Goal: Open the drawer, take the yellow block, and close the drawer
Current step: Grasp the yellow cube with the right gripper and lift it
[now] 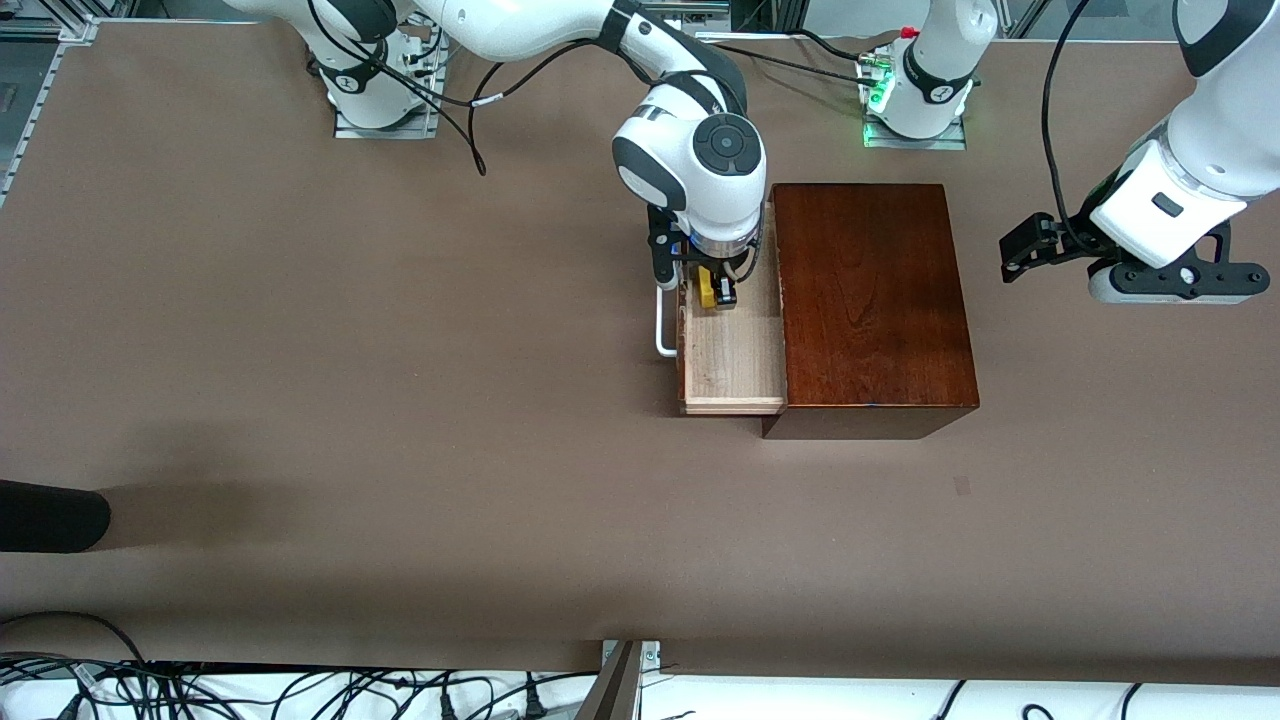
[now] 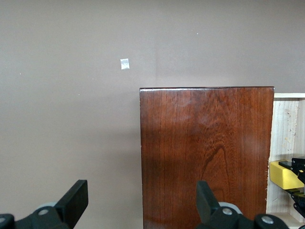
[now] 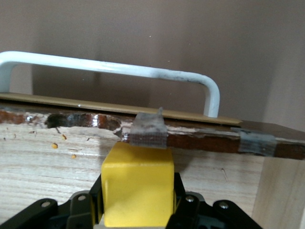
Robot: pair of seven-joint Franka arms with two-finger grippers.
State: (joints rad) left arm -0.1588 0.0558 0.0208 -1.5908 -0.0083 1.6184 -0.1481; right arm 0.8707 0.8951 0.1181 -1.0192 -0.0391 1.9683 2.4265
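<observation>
Yellow block is sitting pinched in the right gripper inside the open drawer; lifting looks next. Left gripper is waiting, spread, over the table.

A bright yellow cube block, a glossy dark reddish-brown wooden box with wavy grain, a pale-wood drawer tray, its white bar handle.
</observation>
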